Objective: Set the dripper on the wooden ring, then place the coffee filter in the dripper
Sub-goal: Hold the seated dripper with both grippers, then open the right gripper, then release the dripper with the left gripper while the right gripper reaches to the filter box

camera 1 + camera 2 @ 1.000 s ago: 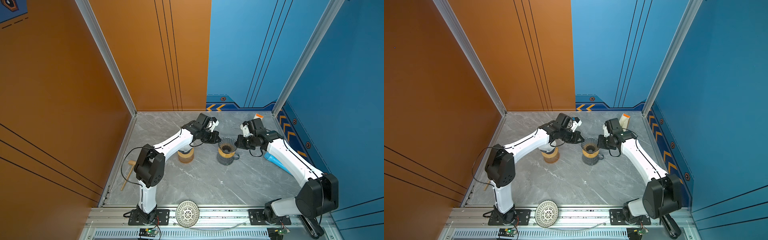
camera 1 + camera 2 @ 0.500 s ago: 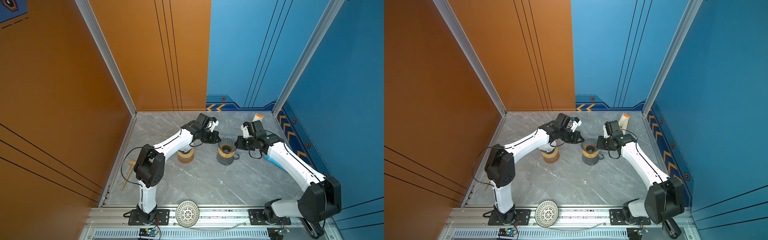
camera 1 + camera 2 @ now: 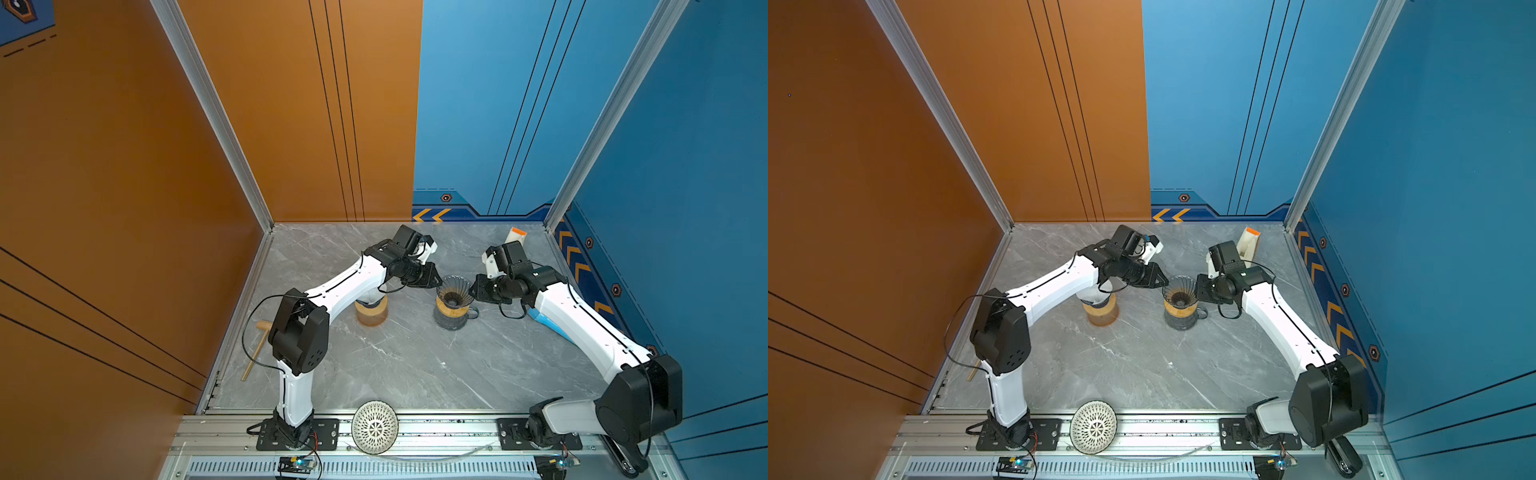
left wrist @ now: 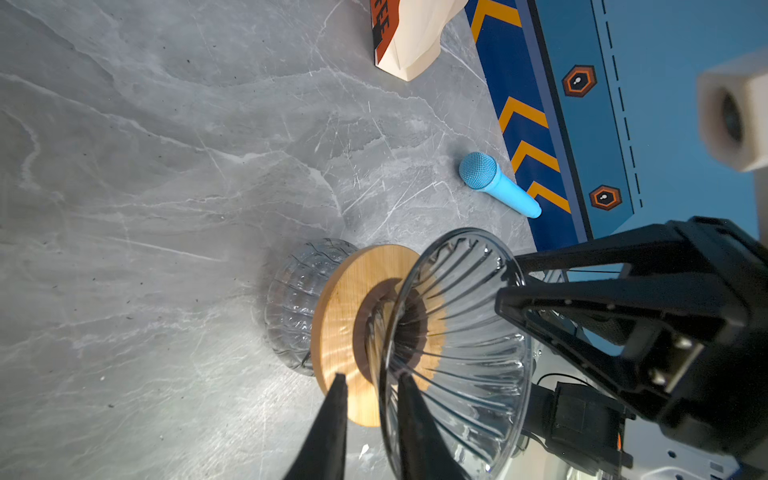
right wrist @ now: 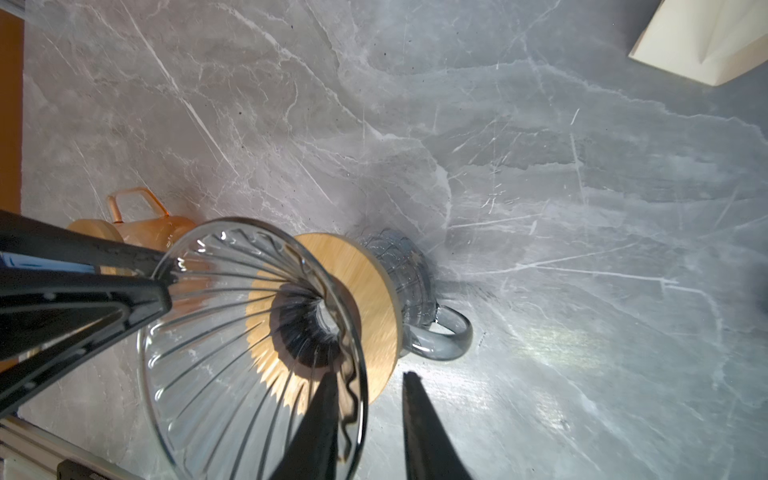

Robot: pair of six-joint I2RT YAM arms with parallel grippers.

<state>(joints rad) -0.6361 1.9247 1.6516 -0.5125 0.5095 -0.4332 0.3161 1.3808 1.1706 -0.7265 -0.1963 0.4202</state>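
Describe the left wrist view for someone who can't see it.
A ribbed glass dripper on a wooden collar sits atop a glass mug on a grey marble table, with the left gripper slightly open astride its rim and the right gripper at the opposite rim. Beyond lie a blue microphone and a cream carton.

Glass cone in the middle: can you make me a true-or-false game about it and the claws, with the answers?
1. The glass cone sits on top of the grey cup. True.
2. The blue microphone lies inside the cone. False: it lies on the table, apart from the cone.
3. The left claw and the right claw are at opposite sides of the cone's rim. True.
4. Both claws are squeezed shut. False: both stand open around the rim.
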